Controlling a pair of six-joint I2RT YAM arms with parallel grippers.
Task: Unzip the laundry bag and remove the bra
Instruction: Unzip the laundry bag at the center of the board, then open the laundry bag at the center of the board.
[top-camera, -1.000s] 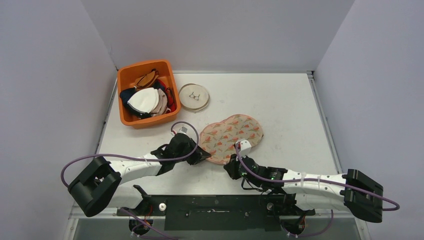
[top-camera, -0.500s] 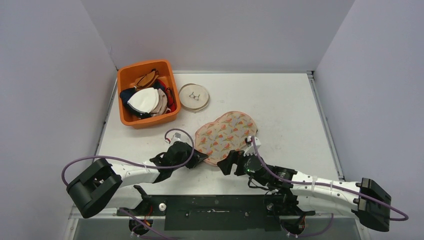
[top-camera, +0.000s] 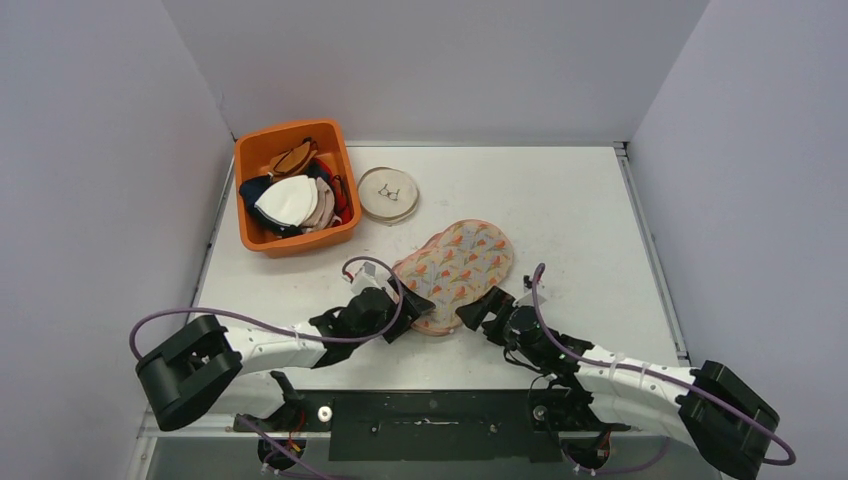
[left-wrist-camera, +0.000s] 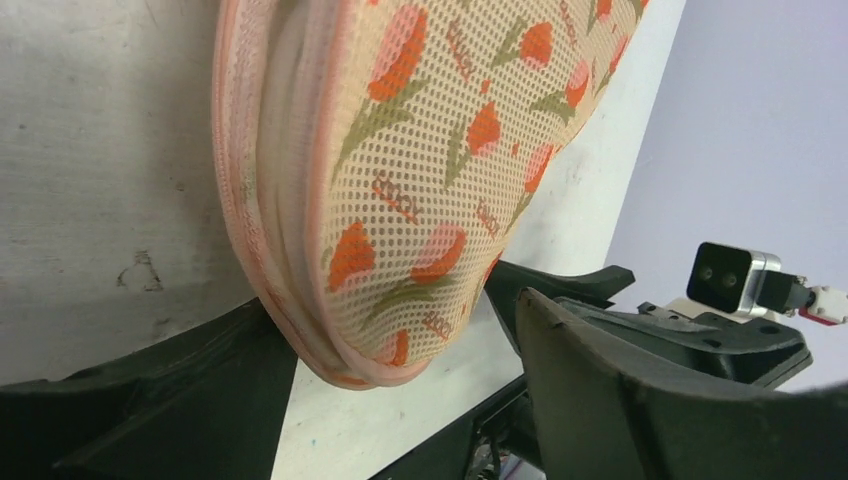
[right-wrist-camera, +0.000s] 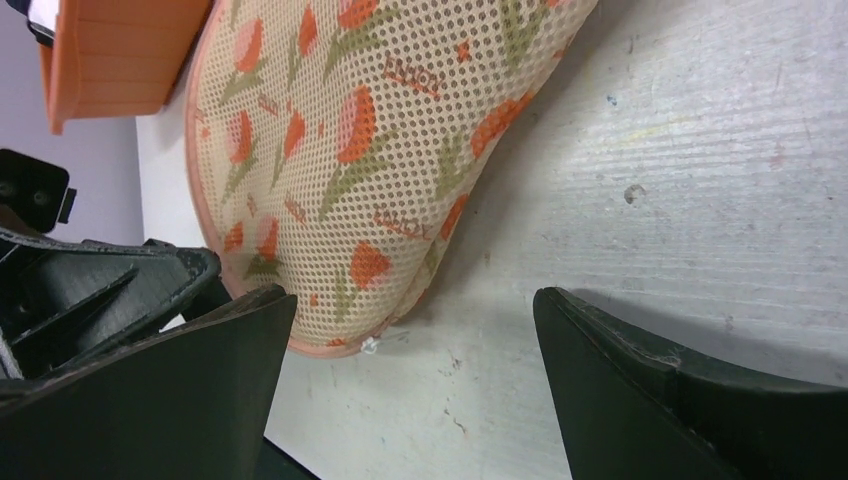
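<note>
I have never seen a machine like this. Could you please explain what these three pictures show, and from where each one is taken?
These are two robot arms bolted at the near edge of a table. The wide picture comes from a fixed camera above and behind them. The two close pictures come from a small camera on each wrist, so the dark shapes there are that arm's own fingers. On the table lie a flowered mesh laundry bag, an orange bin of garments, and a round cloth pouch with what looks like a bra drawn on it. The left claw and right claw both stand open at the bag's near edge. Neither holds anything.
</note>
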